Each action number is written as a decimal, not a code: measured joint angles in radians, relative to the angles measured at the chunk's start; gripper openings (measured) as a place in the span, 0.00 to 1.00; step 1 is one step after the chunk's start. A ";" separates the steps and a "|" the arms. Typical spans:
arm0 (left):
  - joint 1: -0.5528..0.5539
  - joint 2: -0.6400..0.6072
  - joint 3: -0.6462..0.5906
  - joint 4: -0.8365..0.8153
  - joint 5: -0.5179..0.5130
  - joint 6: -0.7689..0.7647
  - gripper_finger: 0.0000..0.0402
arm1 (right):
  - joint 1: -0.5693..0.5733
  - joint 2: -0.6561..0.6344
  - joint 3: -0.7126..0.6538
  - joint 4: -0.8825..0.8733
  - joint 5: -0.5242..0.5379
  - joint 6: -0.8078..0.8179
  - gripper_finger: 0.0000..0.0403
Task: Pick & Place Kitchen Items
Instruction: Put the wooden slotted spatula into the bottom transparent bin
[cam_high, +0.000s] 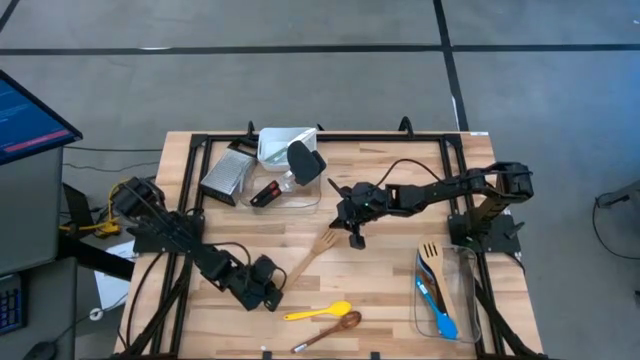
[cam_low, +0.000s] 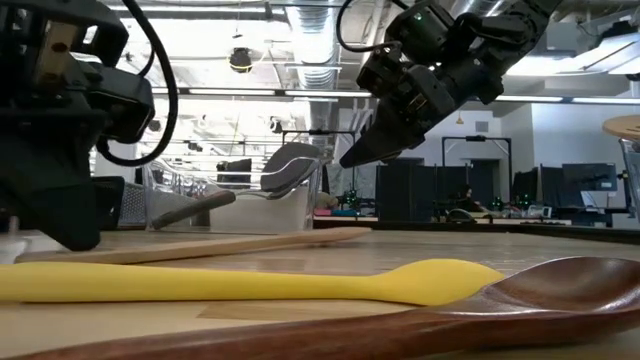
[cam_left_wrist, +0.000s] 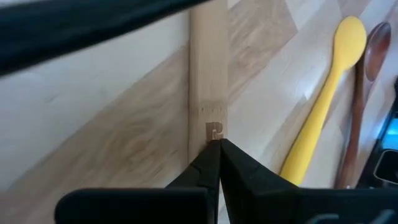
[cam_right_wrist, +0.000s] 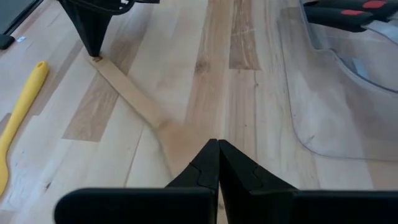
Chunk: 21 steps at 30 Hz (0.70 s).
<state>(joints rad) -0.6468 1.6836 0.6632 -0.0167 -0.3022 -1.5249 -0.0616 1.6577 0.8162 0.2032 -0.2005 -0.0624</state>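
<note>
Butcher-block tabletop (cam_high: 390, 300) of pale wood strips, framed by black rails, stands on a grey floor crossed by dark tape lines; a monitor sits off its nine o'clock side. In the low view the room beyond shows ceiling ducts, strip lights and desks with dark screens.

At the tabletop's centre lies a wooden fork. The left tool (cam_high: 272, 297), fingers pressed together and holding nothing, rests its tips at the handle end of that fork toward seven o'clock. The right tool (cam_high: 357, 240), also closed and empty, hangs above the fork's head, clear of the wood.

Toward six o'clock a yellow silicone spoon (cam_high: 318, 311) and a dark wooden spoon (cam_high: 330, 329) lie side by side. At four o'clock a clear tub (cam_high: 466, 290) holds a blue utensil (cam_high: 436, 305) and a wooden one (cam_high: 430, 254). At twelve o'clock another clear tub (cam_high: 275, 140) carries a black spatula (cam_high: 305, 161), with a metal grater (cam_high: 226, 174) beside it.
</note>
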 joint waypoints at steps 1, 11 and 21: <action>0.000 -0.001 0.000 -0.013 0.000 0.000 0.00 | 0.000 0.000 0.000 -0.004 0.000 0.000 0.00; 0.039 0.004 -0.006 -0.079 -0.219 0.075 0.00 | 0.000 0.000 0.000 -0.009 0.000 0.000 0.00; 0.104 0.003 -0.005 -0.124 -0.233 0.186 0.00 | 0.002 0.000 0.000 -0.046 0.000 0.003 0.00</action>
<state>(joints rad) -0.5426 1.6863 0.6584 -0.1411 -0.5350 -1.3394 -0.0595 1.6581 0.8158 0.1575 -0.2005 -0.0593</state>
